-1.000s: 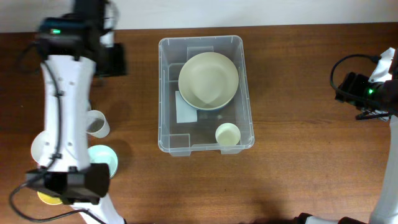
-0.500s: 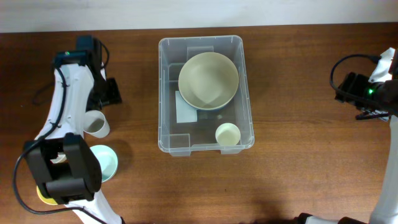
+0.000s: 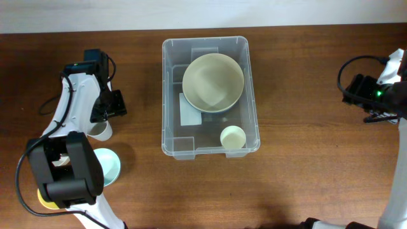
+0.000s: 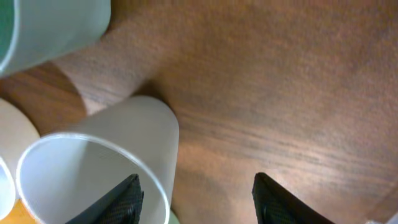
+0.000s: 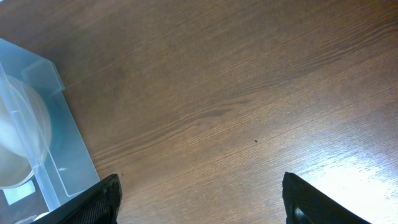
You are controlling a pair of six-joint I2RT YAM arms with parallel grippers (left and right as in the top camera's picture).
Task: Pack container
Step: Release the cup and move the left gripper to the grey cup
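The clear container (image 3: 170,83) stands mid-table. It holds a large cream bowl (image 3: 213,83), a small cream cup (image 3: 233,137) and a white label (image 3: 189,113) on its base. My left gripper (image 3: 107,109) is open just above a white cup (image 3: 98,129) standing upright left of the container. In the left wrist view the cup's (image 4: 93,168) mouth faces the camera. The left finger overlaps the cup's rim and the open gripper (image 4: 199,199) spans bare table beside it. My right gripper (image 5: 199,199) is open and empty over bare wood, right of the container's corner (image 5: 37,124).
A mint bowl (image 3: 107,165), a white dish (image 3: 39,151) and a yellow item (image 3: 48,200) sit at the front left beside the left arm. The mint bowl (image 4: 50,28) also shows in the left wrist view. Black cables trail at both table sides.
My left gripper has moved from the far left of the table toward the front, down to the white cup. The right arm and the container's contents have not moved.
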